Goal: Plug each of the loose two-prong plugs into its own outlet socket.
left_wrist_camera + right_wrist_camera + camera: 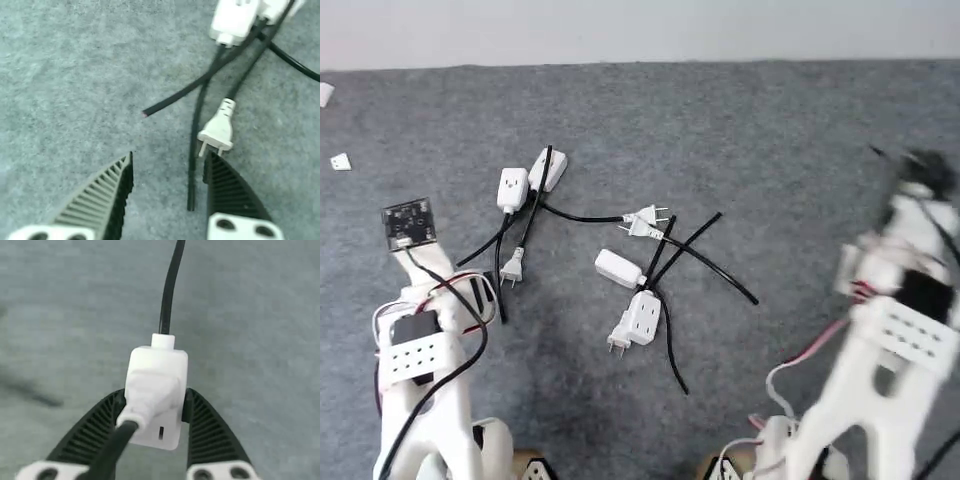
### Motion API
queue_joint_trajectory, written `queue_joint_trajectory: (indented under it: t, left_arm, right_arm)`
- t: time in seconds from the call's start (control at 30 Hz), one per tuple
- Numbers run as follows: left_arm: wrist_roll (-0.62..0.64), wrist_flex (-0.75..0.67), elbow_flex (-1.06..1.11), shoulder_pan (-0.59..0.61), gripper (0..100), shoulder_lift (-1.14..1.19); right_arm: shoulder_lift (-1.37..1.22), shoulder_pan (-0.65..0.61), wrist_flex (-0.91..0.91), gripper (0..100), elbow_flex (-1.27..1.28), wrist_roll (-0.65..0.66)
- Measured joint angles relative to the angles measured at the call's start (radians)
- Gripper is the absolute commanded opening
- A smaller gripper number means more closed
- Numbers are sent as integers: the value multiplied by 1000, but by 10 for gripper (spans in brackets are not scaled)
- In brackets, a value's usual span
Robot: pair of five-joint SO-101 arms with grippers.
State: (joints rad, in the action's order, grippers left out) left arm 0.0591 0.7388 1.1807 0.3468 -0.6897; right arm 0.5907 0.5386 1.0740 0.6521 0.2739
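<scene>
Our right gripper (155, 394) clamps a white socket block (159, 362); our left gripper (169, 157) gapes wide above grey carpet (65, 75).

Ribbed black fingers (205, 425) pinch the smooth, boxy plastic block from both sides. A rounded white plug (147, 397) sits on its face, and glossy black cords leave either end. Just beside one ribbed tip of our left gripper, a loose two-prong plug (217, 131) lies flat on the nubby pile. Farther out, another outlet socket (642, 315) rests among tangled cords.

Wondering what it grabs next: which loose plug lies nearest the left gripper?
The small white plug whose prongs point toward the left gripper, beside one finger; the other plugs lie farther off, mid-table.
</scene>
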Motion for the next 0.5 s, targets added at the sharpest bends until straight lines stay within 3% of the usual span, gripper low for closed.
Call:
queue_joint_trajectory:
  t: [0.13, 0.37, 0.5]
  left_arm:
    - [0, 0, 0, -32, 217, 0]
    - [0, 3, 0, -37, 217, 0]
    - [0, 6, 0, -37, 217, 0]
  right_arm:
    - [-126, 215, -172, 9, 69, 89]
    - [-433, 382, -295, 18, 3, 138]
    - [-620, 445, -298, 154, -149, 140]
